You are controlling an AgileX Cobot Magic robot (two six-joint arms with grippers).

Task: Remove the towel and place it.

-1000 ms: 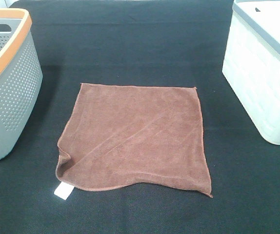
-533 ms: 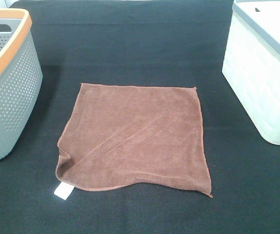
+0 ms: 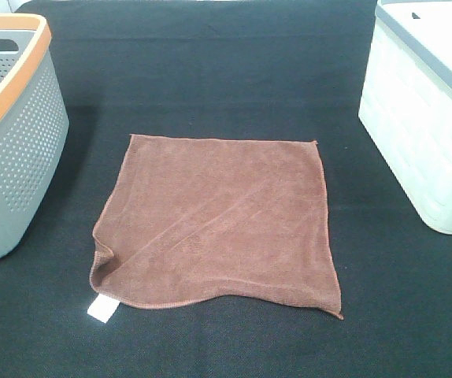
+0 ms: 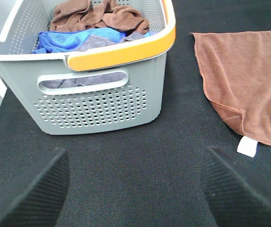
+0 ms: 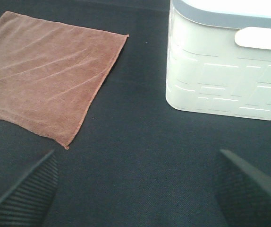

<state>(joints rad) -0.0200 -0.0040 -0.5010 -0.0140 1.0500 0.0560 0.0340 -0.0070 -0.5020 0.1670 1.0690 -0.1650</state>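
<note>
At the far left of the high view stands the grey perforated plastic basket with an orange rim (image 3: pixel 9 150); the left wrist view shows it holding a heap of crumpled brown, blue and grey cloths (image 4: pixel 95 26). The left gripper (image 4: pixel 135 189) hangs over bare black table covering (image 3: pixel 226 79) just in front of that basket; its two ribbed black fingers (image 4: pixel 29 194) stand wide apart with nothing between them.

In the middle lies the square reddish-brown microfibre towel (image 3: pixel 222 224), spread nearly flat on the covering, well apart from both containers; its near-left corner is slightly rucked and a small white tag (image 3: pixel 101 309) sticks out there; shallow diagonal creases cross it.

To the right sits the white moulded plastic bin with a grey rim (image 3: pixel 427 118). The right gripper (image 5: pixel 135 189) is likewise wide open and empty, poised over bare covering between the towel's near-right corner and the bin.

Judging by this, one towel is already out and laid flat, and both arms are drawn back, so this cycle looks finished or between steps; whether the cloth is meant to go on into the white bin cannot be told. If more towels are to come out, the left gripper would need to rise over the orange rim and pinch the top cloth of the heap.
</note>
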